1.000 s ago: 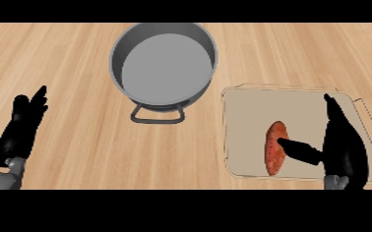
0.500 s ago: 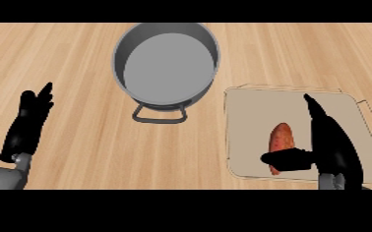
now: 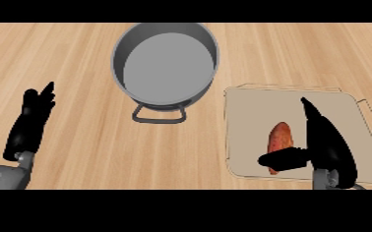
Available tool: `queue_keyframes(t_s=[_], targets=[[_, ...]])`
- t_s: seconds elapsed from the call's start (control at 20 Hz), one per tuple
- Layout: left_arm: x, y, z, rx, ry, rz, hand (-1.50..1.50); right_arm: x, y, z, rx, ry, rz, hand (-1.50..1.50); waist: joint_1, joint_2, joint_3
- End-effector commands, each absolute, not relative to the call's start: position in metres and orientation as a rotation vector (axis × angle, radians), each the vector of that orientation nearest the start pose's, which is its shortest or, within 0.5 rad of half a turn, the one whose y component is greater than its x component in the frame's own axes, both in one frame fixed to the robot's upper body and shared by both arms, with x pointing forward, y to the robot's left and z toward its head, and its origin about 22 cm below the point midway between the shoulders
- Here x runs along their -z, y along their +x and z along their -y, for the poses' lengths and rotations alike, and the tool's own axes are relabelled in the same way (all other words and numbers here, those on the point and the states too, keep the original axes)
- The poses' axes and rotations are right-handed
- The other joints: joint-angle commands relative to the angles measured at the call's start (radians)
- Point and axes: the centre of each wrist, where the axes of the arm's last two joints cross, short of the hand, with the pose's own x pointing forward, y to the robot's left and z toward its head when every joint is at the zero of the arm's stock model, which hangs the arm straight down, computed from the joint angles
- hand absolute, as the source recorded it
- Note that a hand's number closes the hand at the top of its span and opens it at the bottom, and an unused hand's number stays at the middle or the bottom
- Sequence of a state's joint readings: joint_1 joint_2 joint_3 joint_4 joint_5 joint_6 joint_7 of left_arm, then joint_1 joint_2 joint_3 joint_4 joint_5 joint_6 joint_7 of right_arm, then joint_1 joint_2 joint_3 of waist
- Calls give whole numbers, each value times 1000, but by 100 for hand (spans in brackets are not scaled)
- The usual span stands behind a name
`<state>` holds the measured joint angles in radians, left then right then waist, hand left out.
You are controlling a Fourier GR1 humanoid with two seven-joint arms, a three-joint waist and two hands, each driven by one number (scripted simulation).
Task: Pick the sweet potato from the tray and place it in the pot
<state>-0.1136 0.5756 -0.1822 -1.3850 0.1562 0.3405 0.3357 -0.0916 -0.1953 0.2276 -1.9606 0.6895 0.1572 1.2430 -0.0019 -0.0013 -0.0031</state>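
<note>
Wooden counter (image 3: pixel 73 54) filling the whole view, grain running from 6 to 12 o'clock. Grey pot (image 3: pixel 117 69) at 12 o'clock of the view, upright, mouth facing up, with a loop handle (image 3: pixel 158 121) jutting from its 6 o'clock side. Beige tray (image 3: pixel 247 108) lying flat at 4 o'clock from the pot, apart from the handle. Its 6 o'clock edge close to the view's lower limit, its 3 o'clock edge near the right limit. A strip of bare wood between the pot's rim and the tray's 12 o'clock edge, and a wide bare stretch off the tray's 9 o'clock edge.

Right hand (image 3: pixel 327 142) over the tray's 3 o'clock half, coming in from 6 o'clock on a grey forearm (image 3: pixel 330 179). Fingers straight and together, pointing to 12 o'clock, seen edge-on, so the hand is open. Thumb (image 3: pixel 285 158) stuck out toward 9 o'clock, crossing the lower end of the sweet potato; touching it or passing above it cannot be told. Left hand (image 3: pixel 29 123) at 8 o'clock of the view, resting open with fingers up toward 12 o'clock, well apart from pot and tray.

Sweet potato (image 3: pixel 280 137) on the tray, lying lengthwise from 12 to 6 o'clock near the tray's middle, just beside the right hand at its 9 o'clock. Upper end free, lower end hidden behind the thumb.
</note>
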Motion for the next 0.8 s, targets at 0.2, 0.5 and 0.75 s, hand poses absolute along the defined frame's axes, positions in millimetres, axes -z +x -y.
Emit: queue_keyframes(t_s=[0.2,0.5,0.75], targets=[[-25,264,-334,95,521,1160,0,-103,241,183,-399,-858,529,-150,5,1,2],[-32,271,-341,102,522,1162,0,-106,254,186,-408,-892,533,-150,4,1,2],[-28,267,-337,101,536,1148,0,-88,244,205,-414,-881,473,-150,-4,0,3]])
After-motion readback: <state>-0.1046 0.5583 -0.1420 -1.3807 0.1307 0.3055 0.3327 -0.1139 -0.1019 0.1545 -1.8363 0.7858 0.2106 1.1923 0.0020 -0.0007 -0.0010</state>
